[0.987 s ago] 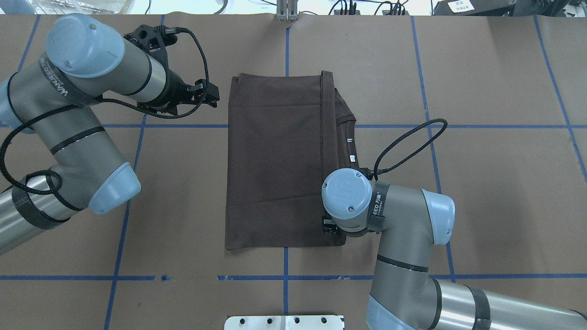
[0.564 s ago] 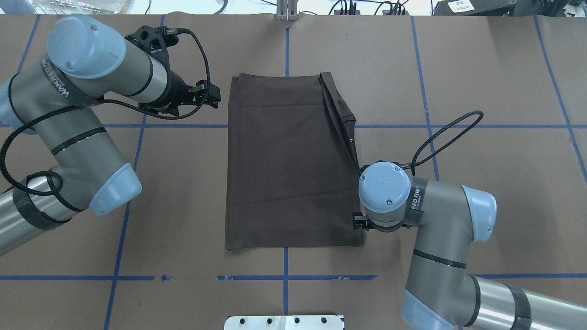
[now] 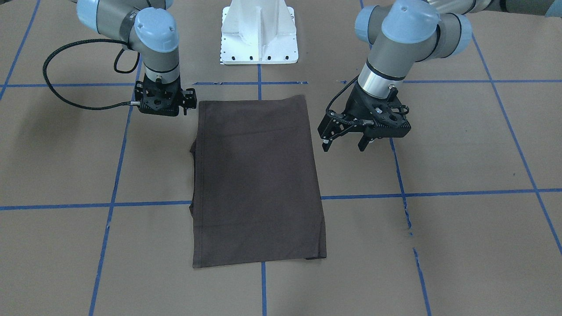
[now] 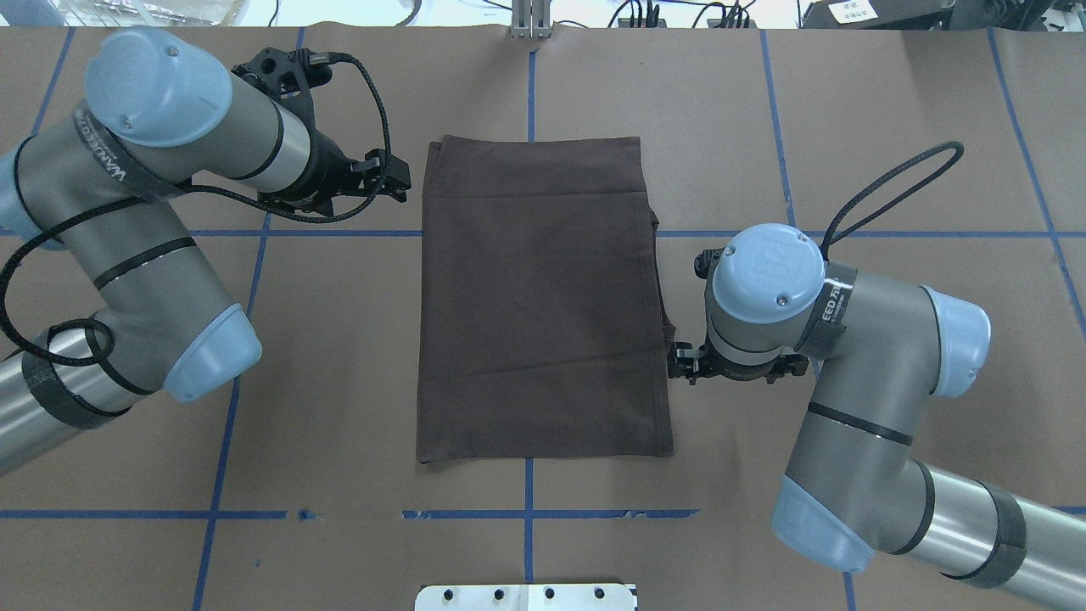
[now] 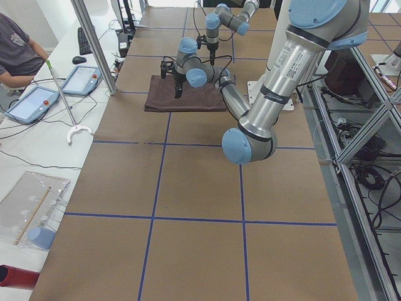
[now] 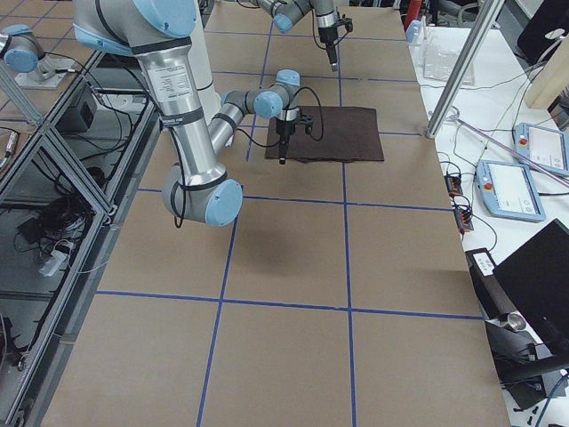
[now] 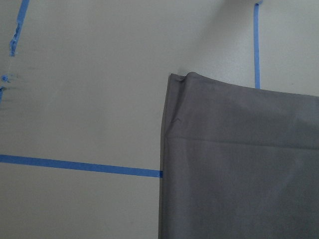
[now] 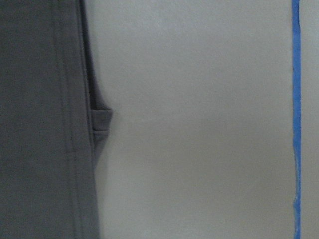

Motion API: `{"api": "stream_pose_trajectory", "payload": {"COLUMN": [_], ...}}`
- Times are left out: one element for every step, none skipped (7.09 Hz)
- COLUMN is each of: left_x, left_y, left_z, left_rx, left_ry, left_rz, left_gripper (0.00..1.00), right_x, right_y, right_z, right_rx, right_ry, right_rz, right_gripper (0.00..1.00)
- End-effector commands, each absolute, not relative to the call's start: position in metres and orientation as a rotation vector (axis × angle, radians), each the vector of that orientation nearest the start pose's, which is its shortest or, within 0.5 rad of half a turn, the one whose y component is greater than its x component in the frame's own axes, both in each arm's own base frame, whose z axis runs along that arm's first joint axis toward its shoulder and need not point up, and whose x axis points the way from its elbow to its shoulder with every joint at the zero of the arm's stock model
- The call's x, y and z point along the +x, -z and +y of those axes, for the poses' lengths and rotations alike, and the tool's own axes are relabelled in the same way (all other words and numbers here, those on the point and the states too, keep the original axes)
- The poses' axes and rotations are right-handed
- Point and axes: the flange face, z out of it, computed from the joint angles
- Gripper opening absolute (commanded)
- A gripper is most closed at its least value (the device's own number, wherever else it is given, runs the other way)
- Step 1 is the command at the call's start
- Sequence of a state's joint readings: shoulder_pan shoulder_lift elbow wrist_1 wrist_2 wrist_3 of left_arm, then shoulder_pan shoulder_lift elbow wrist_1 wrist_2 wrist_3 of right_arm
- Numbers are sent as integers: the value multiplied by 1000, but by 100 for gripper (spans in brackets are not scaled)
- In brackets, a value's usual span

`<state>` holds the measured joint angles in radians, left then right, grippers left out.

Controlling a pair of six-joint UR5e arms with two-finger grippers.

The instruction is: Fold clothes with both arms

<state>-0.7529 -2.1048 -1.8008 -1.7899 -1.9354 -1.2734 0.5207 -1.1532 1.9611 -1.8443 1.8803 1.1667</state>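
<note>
The dark brown T-shirt (image 4: 543, 297) lies flat on the table's middle, folded into a tall rectangle; its collar, lettering and label are hidden inside the fold. It also shows in the front view (image 3: 259, 184) and in both wrist views (image 7: 239, 164) (image 8: 40, 124). My left gripper (image 4: 404, 182) (image 3: 344, 147) is open and empty, hovering just off the shirt's far left corner. My right gripper (image 4: 689, 365) (image 3: 163, 105) points straight down beside the shirt's right edge, apart from the cloth. It holds nothing and looks open, its fingers mostly hidden under the wrist.
The brown table cover (image 4: 891, 127) is marked with blue tape lines (image 4: 789, 212). The white pedestal base (image 3: 259, 39) stands at the robot's side of the table. An operator (image 5: 15, 50) sits beyond the far edge with tablets (image 5: 37, 100).
My right gripper pulled the folded flap rightwards over the collar side, let it go, and moved away from the robot along the right edge. The shirt now lies flat. The left arm barely moved.
</note>
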Motion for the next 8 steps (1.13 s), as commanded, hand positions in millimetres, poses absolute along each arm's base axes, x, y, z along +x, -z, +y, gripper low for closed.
{"api": "stream_pose_trajectory", "payload": {"left_x": [457,493,520,537,548,554,558,558], "left_y": [-231,-244,-244,-245,-256,-267,-270,-270], "left_z": [-439,-388,-342,-313,-293,-284,-283,-283], "left_rx": [-51,-113,-132,-192,-189,-182,-178,-177], "left_ry": [419,506,557,602,595,592,592,592], "left_rz": [1044,1018,1010,994,974,953,945,944], "left_gripper": [100,100,95,92,94,94,94,94], "right_x": [-432,-428,-424,-423,-423,-423,-423,-423], "right_y": [-254,-243,-240,-238,-237,-237,-237,-236], "right_z": [-378,-374,-371,-369,-369,-369,-369,-369], "right_rx": [24,19,17,12,12,12,13,14], "right_ry": [-27,-28,-31,-31,-30,-30,-31,-32], "right_rz": [-758,-804,-816,-822,-825,-825,-823,-826], "right_gripper": [100,100,100,100,100,100,100,100]}}
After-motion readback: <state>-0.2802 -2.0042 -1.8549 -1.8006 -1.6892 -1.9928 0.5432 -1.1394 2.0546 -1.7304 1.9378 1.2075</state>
